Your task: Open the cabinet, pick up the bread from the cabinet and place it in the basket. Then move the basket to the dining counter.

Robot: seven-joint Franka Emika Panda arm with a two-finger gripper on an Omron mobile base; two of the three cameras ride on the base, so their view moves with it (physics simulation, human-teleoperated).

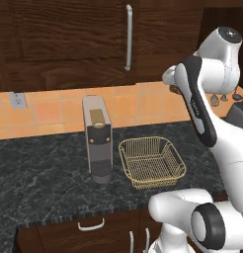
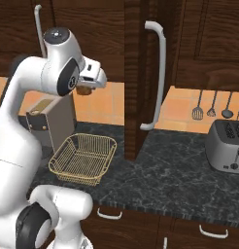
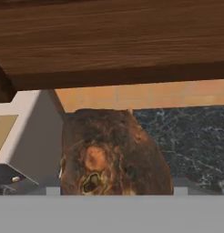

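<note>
A black speckled counter (image 1: 39, 183) runs under orange wall tiles (image 1: 49, 111), with the dark wood cabinet (image 1: 69, 39) hanging above it. In the right base view 1 cabinet door (image 2: 141, 73) stands swung out toward me, edge-on, its long silver handle (image 2: 158, 78) facing the toaster (image 2: 227, 146) side.

My gripper (image 2: 85, 90) hangs in the air just in front of the open cabinet, about level with its floor, jaws spread wide and clamped on the bread (image 3: 111, 152). In the hand view the dark-brown lump sits right at my fingertips; the tips themselves show as small grey tabs on either side of it. From the right base view a bit of brown shows under my hand.

Below my jaws and a little toward my base lies the golden wire basket (image 1: 151, 162), flat on the counter, nothing in it. The coffee machine (image 1: 97, 138) stands just beside the basket, close to my jaws on 1 side; in the hand view its pale top sits left of the bread.

In front of my jaws the cabinet's wooden floor (image 3: 109, 45) is near. The open door's edge is on the far side of the basket from the coffee machine. Between them, the air over the basket is open.
</note>
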